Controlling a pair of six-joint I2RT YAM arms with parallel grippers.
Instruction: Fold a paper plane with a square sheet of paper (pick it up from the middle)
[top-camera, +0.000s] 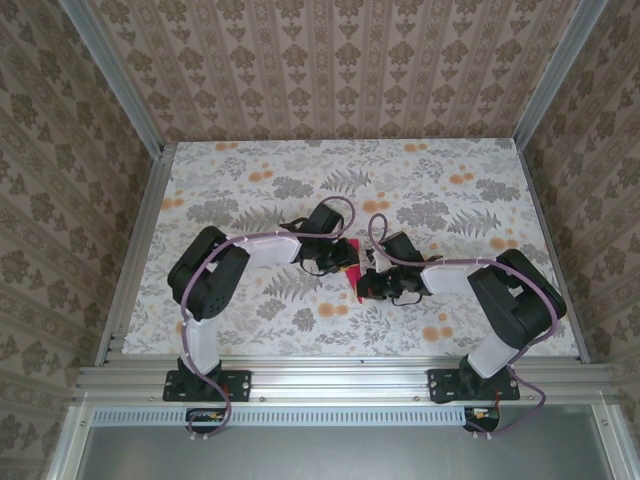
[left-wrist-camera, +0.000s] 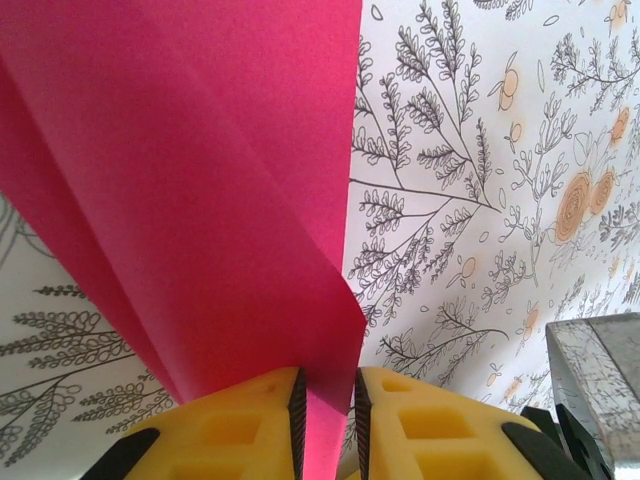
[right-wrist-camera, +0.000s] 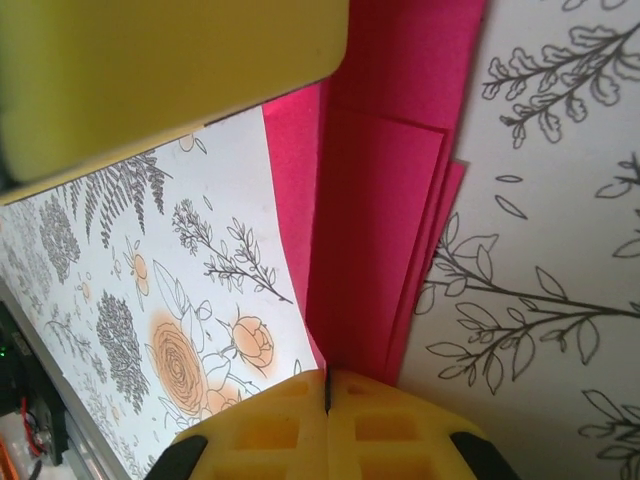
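Magenta paper as thin as this is what worries me. Only the right arm pinches the one folded sheet (top-camera: 352, 250) over the middle of the floral table (top-camera: 250, 170), so a pull could tear it or drag a crease crooked.

On the left, the left gripper (left-wrist-camera: 327, 400) has its yellow fingers (left-wrist-camera: 240, 425) part open, with a flap of the sheet running down between them, but it is not clamped on the paper. If that arm lifts or twists, I'd expect the loose layers to spring open.

On the right, the right gripper (right-wrist-camera: 327, 385) is squeezed fully closed. The stacked edges run straight into the seam between its pads (right-wrist-camera: 270, 430), so it seems to nip the paper there, though only by a sliver. A bite that shallow could slip off.

The sheet itself is not a flat square. The left wrist view shows a long slanting crease and a raised fold. The right wrist view shows several staggered layers with edges not quite flush. It sits between the two grippers, just above the table.
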